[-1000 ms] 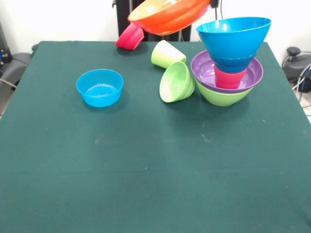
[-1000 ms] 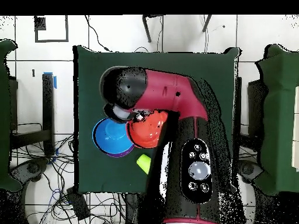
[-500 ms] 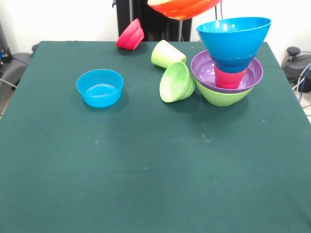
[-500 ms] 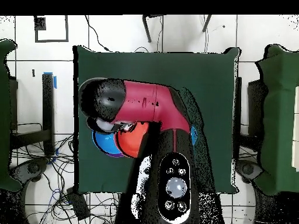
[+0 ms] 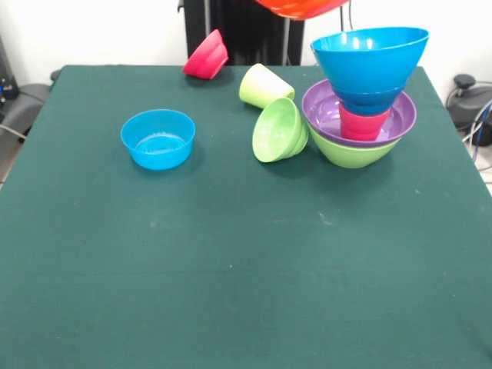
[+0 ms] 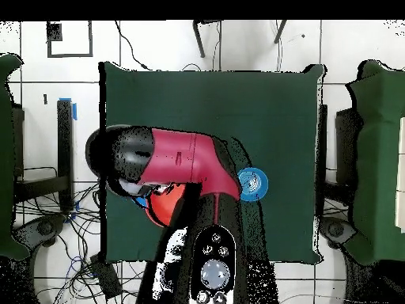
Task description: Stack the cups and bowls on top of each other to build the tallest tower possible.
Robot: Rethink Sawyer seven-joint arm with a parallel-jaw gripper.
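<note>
One large orange bowl hangs above the tower; jaws' state unclear.

A robotics lab: a bench under dark green cloth on a white tiled floor, loose black cables trailing around it, red-and-black robot arm above.

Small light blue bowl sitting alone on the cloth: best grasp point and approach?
Likely the rim, from straight above. The small light blue bowl sits upright with its mouth open to the top, so one finger could drop inside and one outside a thin wall. It stands apart from the tipped small lime green bowl, so any side of the rim looks free; the side walls taper, making a sideways pinch prone to slip.
</note>
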